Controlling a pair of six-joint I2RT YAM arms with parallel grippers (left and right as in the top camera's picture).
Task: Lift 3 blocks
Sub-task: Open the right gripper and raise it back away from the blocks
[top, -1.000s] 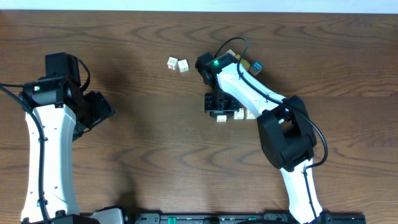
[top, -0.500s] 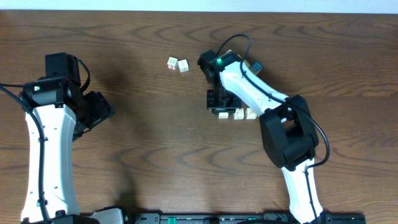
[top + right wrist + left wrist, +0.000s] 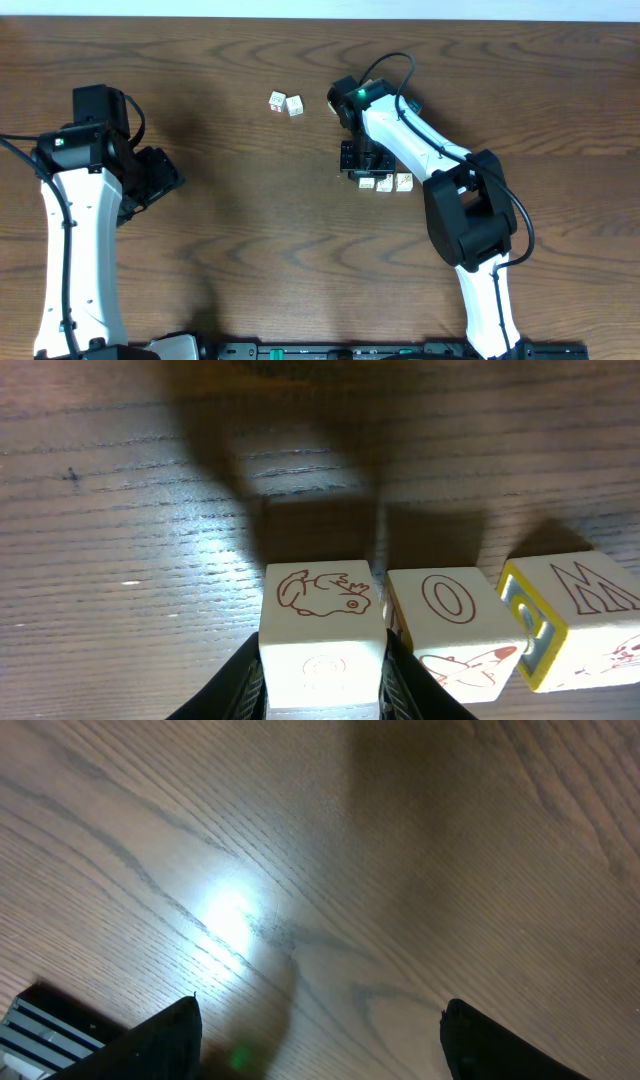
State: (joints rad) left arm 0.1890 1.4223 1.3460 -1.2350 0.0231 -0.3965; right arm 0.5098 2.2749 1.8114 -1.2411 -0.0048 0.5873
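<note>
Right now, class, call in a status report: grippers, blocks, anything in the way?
Left gripper open, empty. Right gripper part open around crab block. O block and M block beside it in a row. Two other cubes well clear.

white arms (image 3: 75,240), blk joints (image 3: 465,225), cables (image 3: 395,56)

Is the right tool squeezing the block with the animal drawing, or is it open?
Part open around the block. In the wrist view, dark fingers of the right tool are at both its sides.
</note>
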